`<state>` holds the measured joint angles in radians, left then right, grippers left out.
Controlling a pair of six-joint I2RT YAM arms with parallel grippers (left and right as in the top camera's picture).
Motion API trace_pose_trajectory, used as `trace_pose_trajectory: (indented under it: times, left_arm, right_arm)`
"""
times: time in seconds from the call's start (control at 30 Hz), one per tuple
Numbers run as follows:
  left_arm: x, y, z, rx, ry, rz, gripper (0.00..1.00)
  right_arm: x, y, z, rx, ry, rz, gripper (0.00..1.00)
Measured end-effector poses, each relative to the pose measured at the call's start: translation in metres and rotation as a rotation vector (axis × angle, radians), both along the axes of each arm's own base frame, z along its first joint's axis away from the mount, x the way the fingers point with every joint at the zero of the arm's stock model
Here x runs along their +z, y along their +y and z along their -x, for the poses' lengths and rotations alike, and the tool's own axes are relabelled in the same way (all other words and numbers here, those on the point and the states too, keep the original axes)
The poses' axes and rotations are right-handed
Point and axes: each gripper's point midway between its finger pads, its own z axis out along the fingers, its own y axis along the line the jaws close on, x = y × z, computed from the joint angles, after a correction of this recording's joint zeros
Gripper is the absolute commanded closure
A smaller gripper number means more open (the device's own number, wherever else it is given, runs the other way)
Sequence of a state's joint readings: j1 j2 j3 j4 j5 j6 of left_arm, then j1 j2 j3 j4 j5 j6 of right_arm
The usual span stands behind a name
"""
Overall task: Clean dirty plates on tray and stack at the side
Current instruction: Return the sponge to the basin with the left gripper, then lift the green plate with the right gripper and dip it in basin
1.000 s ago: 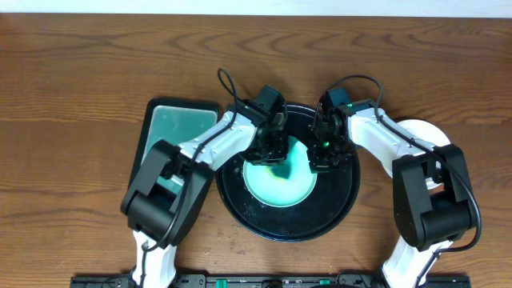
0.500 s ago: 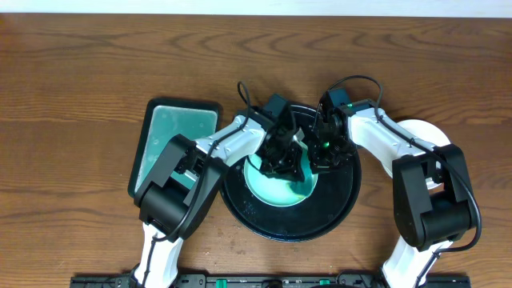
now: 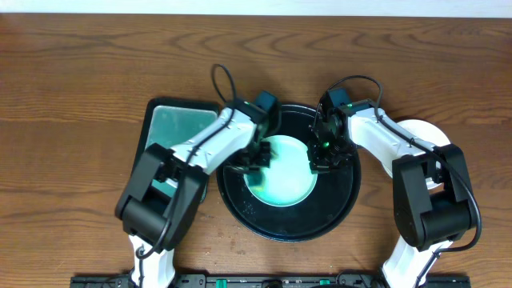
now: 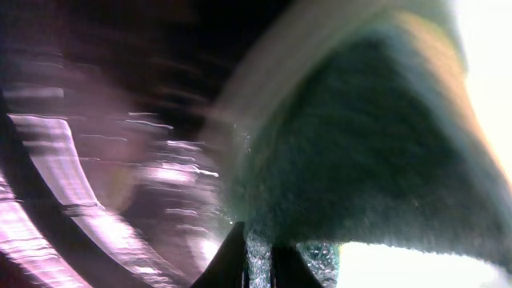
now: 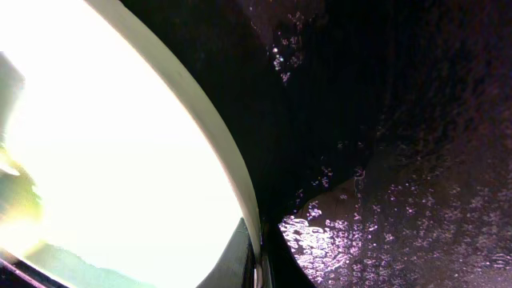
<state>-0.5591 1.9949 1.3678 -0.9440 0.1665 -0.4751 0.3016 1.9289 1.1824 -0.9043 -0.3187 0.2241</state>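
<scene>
We scrub the plate (image 3: 284,172) in the tray (image 3: 336,210), left gripper (image 3: 258,157) clamping the sponge (image 4: 352,152), right gripper (image 3: 322,157) pinching its rim; next, let go of the sponge.

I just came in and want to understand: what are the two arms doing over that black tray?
The robot is cleaning a plate that lies on the round black tray. The right gripper pinches the plate's right rim, as the right wrist view shows. The left gripper holds a dark sponge at the plate's left edge. Another white plate lies beside the tray on the right, partly under the right arm.
</scene>
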Motion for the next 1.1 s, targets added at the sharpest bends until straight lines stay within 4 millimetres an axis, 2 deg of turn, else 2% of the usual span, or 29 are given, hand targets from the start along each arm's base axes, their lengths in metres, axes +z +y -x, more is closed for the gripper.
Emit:
trace_pose_trajectory:
  times: [0.2,0.3,0.47,0.57,0.67,0.73,0.83,0.93,0.97,1.03,1.1]
  left_arm:
    - [0.010,0.021,-0.009,0.019,-0.032,-0.083,0.93]
    - [0.026,0.035,-0.010,0.042,-0.047,-0.095,0.93]
    - [0.088,0.079,-0.024,0.126,-0.208,-0.108,0.93]
    - [0.128,0.114,-0.032,0.199,-0.335,-0.121,0.93]
    - [0.146,0.150,-0.038,0.290,-0.402,-0.159,0.93]
    - [0.141,0.172,-0.042,0.353,-0.409,-0.180,0.92]
    - [0.110,0.198,-0.043,0.435,-0.363,-0.194,0.88]
    - [0.073,0.213,-0.030,0.485,-0.253,-0.194,0.75]
    - [0.067,0.214,-0.026,0.489,-0.226,-0.188,0.70]
    - [0.060,0.215,-0.021,0.501,-0.192,-0.168,0.53]
    - [0.061,0.214,-0.021,0.510,-0.186,-0.139,0.43]
  right_arm:
    - [0.002,0.014,0.000,0.013,-0.008,-0.048,0.99]
    - [0.003,0.019,0.001,0.018,-0.005,-0.068,0.99]
    - [0.001,0.010,0.000,-0.002,-0.002,-0.022,0.99]
    - [0.000,0.009,-0.001,-0.019,-0.002,-0.015,0.99]
    - [0.000,0.010,-0.004,-0.027,-0.015,-0.016,0.99]
    - [0.000,0.011,-0.009,-0.030,-0.035,-0.018,0.99]
    - [-0.001,0.012,-0.018,-0.029,-0.073,-0.024,0.99]
    - [-0.001,0.014,-0.023,-0.029,-0.094,-0.033,0.99]
    - [-0.001,0.015,-0.023,-0.029,-0.095,-0.035,0.99]
    - [0.000,0.015,-0.023,-0.030,-0.092,-0.036,0.99]
    - [0.001,0.013,-0.020,-0.030,-0.078,-0.025,0.99]
